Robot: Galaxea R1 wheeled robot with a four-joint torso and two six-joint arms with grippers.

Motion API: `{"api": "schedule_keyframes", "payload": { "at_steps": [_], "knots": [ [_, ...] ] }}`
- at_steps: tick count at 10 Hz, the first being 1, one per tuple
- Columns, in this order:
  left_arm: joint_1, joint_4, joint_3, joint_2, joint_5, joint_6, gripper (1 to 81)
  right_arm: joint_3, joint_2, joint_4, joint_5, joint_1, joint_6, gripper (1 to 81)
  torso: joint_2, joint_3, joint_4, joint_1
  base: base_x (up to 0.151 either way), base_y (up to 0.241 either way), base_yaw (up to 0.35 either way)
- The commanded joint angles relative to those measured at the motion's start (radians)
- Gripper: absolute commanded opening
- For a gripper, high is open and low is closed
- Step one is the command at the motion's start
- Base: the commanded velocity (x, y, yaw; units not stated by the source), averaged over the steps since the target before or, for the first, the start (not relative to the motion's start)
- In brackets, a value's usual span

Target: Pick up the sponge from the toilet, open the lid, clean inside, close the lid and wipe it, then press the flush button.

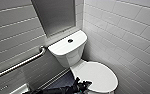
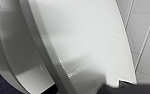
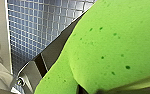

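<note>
The lid lies shut on the toilet, with the left gripper at its near left edge; whether that gripper is spread or pressed together cannot be told. The right gripper pinches the sponge, blue mosaic floor behind it. The flush button sits mid tank cover

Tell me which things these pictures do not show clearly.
Bowl inside, left wrist view: the closed lid covers it.
Sponge outline, right wrist view: cut off by the edges.
Left hand, head view: dark blur; contact with lid unclear.
Flush button, head view: too small for detail.
</note>
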Motion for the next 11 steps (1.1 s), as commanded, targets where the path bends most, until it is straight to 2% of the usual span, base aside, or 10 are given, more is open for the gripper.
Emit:
{"api": "schedule_keyframes", "payload": {
  "at_steps": [1, 3, 5, 8, 11],
  "knots": [
    [-0.184, 0.022, 0.150, -0.034, -0.221, -0.068, 81.1, 0.012, -0.025, -0.022, -0.048, -0.010, 0.005, 1.0, 0.000, 0.000, 0.000, 0.000, 0.000, 0.000, 0.000],
    [-0.181, 0.025, 0.221, -0.155, -0.319, -0.183, 81.1, 0.016, -0.024, -0.022, -0.046, -0.010, 0.005, 1.0, 0.000, -0.001, 0.000, 0.000, 0.000, 0.000, 0.000],
    [-0.158, 0.028, 0.264, -0.252, -0.385, -0.263, 81.1, 0.023, -0.024, -0.024, -0.046, -0.010, 0.005, 1.0, 0.000, -0.001, 0.000, 0.000, 0.000, 0.000, 0.000],
    [-0.150, 0.030, 0.266, -0.316, -0.448, -0.346, 81.1, 0.041, -0.030, -0.022, -0.046, -0.015, 0.003, 1.0, 0.000, 0.000, -0.001, 0.000, 0.000, 0.000, 0.000],
    [-0.150, 0.021, 0.249, -0.370, -0.487, -0.369, 81.1, 0.058, -0.036, -0.024, -0.046, -0.020, 0.002, 1.0, 0.000, 0.000, -0.001, 0.000, 0.000, 0.000, 0.000]
  ]
}}
